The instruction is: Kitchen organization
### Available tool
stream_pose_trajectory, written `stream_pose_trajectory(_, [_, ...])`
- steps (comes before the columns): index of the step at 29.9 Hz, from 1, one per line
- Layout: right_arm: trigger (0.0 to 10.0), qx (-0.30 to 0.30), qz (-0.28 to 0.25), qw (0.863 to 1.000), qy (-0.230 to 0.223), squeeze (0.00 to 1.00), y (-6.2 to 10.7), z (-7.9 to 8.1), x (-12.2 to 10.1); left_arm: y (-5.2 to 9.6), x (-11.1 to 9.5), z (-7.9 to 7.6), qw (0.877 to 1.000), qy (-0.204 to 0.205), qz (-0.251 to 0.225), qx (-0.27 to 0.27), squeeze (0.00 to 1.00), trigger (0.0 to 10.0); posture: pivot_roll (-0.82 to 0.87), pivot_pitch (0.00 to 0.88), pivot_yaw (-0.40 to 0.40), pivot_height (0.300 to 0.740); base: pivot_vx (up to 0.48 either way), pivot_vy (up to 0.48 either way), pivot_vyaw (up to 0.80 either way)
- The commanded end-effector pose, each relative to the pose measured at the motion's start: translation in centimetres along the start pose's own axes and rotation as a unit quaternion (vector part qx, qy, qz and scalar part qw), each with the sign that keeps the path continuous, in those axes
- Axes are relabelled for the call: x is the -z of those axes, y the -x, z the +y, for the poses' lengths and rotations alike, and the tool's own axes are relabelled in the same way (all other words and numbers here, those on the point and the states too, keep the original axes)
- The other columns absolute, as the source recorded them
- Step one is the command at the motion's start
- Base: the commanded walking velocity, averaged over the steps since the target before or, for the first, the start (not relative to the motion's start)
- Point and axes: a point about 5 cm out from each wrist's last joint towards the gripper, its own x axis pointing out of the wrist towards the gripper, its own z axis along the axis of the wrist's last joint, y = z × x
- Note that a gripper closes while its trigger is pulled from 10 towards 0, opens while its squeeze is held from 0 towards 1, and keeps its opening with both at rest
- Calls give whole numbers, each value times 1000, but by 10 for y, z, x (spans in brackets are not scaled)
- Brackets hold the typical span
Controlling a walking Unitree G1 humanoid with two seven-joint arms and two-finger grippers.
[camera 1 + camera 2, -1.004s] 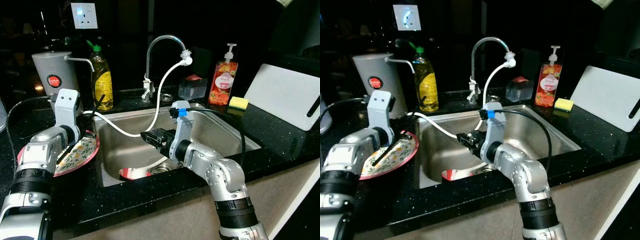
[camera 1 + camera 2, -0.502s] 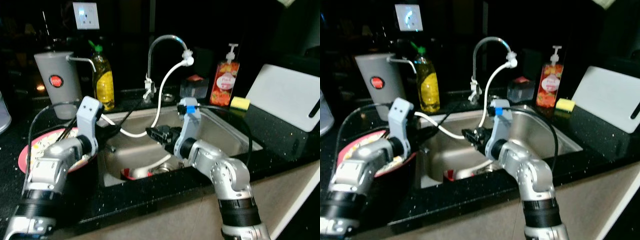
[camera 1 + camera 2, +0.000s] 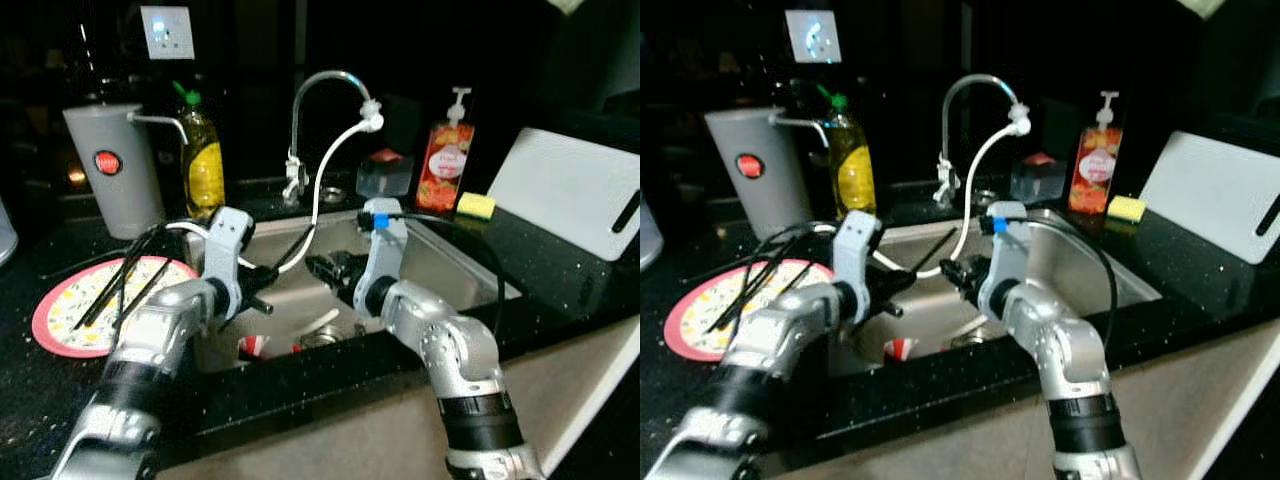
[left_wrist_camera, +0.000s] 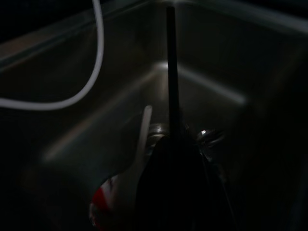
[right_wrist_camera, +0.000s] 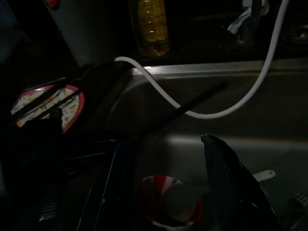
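Head view: the left hand (image 3: 262,303) over the sink (image 3: 455,262) clamps a chopstick (image 3: 292,251), long axis rising toward the faucet (image 3: 325,85). Right hand (image 3: 322,268) hovers alongside.

Left wrist: chopstick points into the far sink corner.

Right wrist: fingers (image 5: 231,178) apart above a red cup (image 5: 166,199).

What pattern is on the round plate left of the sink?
Floral print, pink rim, on the round plate; clearest in left eye view.

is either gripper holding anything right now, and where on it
The left gripper grips a black chopstick at its lower end, over the sink. The right gripper is open, empty.
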Motion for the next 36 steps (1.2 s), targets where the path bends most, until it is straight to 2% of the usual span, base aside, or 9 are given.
stream_pose_trajectory(1, [10000, 8, 6, 1000, 11, 0, -1, -1, 1, -5, 3, 0, 1000, -3, 17, -8, 0, 10000, -81, 0, -10, 740, 0, 0, 0])
stream_pose_trajectory(7, [10000, 58, 54, 997, 12, 0, -1, -22, 18, -19, 13, -6, 998, -7, 57, -11, 0, 10000, -76, 0, -11, 740, 0, 0, 0])
stream_pose_trajectory(15, [10000, 65, 85, 994, 15, 0, -1, -25, 31, -29, 25, -14, 998, 10, 61, -13, 0, 10000, -76, 0, -7, 740, 0, 0, 0])
stream_pose_trajectory(16, [10000, 63, 84, 994, 15, 0, -1, -24, 32, -29, 27, -15, 998, 9, 65, -12, 224, 10000, -75, 0, -8, 740, 0, 0, 0])
stream_pose_trajectory(18, [10000, 62, 84, 994, 14, 0, -2, -23, 32, -30, 29, -15, 998, 8, 68, -11, 224, 10000, -75, 0, -8, 740, 0, 0, 0])
stream_pose_trajectory(19, [10000, 60, 83, 995, 13, 0, -2, -22, 32, -30, 31, -15, 997, 9, 70, -10, 1000, 10000, -75, 0, -8, 740, 0, 0, 0])
stream_pose_trajectory(26, [10000, 57, 77, 995, 13, 0, -3, -21, 30, -27, 29, -12, 998, 23, 62, -14, 1000, 10000, -73, 0, -10, 740, 0, 0, 0])
stream_pose_trajectory(27, [10000, 58, 75, 995, 13, 0, -3, -21, 29, -26, 27, -10, 998, 25, 56, -17, 0, 10000, -72, 0, -11, 740, 0, 0, 0])
stream_pose_trajectory(36, [10000, 49, 46, 998, 18, 0, -3, -18, 20, -9, -8, 4, 998, 1, -6, -57, 0, 10000, -73, 0, -8, 740, 0, 0, 0])
